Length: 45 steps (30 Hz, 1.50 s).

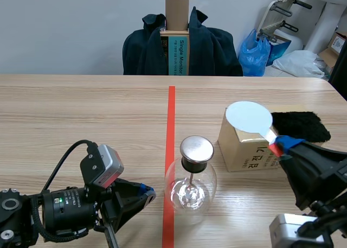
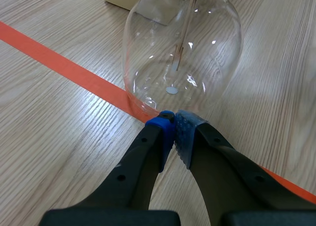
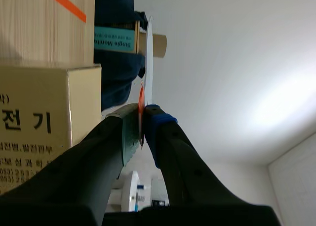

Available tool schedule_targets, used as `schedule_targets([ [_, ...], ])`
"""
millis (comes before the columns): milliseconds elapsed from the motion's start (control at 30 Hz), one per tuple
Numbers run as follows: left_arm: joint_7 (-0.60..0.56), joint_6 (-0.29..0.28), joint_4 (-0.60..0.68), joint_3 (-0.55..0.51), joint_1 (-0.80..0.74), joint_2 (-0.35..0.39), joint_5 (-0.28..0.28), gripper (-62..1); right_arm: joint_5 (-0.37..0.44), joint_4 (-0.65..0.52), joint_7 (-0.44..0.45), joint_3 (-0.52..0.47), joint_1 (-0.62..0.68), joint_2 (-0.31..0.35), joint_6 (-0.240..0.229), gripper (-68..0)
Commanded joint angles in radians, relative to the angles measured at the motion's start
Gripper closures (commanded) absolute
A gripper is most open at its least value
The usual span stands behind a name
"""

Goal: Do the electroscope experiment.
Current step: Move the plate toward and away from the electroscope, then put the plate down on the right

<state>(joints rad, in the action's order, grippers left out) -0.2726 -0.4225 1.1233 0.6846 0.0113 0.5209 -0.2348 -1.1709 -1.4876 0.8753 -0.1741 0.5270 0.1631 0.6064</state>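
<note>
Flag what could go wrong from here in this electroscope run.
The left tool, shut, sits right at the base of the glass flask; a nudge could tip or slide it. The right tool pinches the white disc by its thin handle alone, so the disc might twist or slip.

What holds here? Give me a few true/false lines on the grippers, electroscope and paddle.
1. The electroscope stands upright. True.
2. The right gripper is shut on the white disc paddle. True.
3. The left gripper is open around the electroscope. False: it is shut on nothing, at the glass base.
4. The paddle rests on the electroscope's metal cap. False: it is held up near the cardboard box, apart from the cap.
5. A black fur cloth lies on the box. True.
</note>
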Motion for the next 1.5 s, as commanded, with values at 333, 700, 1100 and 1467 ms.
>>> schedule_targets([
  [333,0.005,-0.006,0.016,-0.010,0.000,-0.005,-0.007,-1.9,0.079,-0.061,-0.085,-0.089,-0.012,0.011,-0.054,-0.7],
  [700,0.003,-0.006,0.016,-0.010,0.000,-0.005,-0.007,-1.9,0.079,-0.042,-0.267,0.015,-0.077,0.011,-0.217,-0.7],
  [1100,0.001,-0.006,0.016,-0.010,0.000,-0.005,-0.007,-1.9,0.030,0.090,-0.343,0.110,-0.148,0.011,-0.235,-0.7],
  [1467,0.001,-0.006,0.016,-0.010,0.000,-0.005,-0.007,-1.9,0.018,0.139,-0.338,0.117,-0.145,0.011,-0.241,-0.7],
])
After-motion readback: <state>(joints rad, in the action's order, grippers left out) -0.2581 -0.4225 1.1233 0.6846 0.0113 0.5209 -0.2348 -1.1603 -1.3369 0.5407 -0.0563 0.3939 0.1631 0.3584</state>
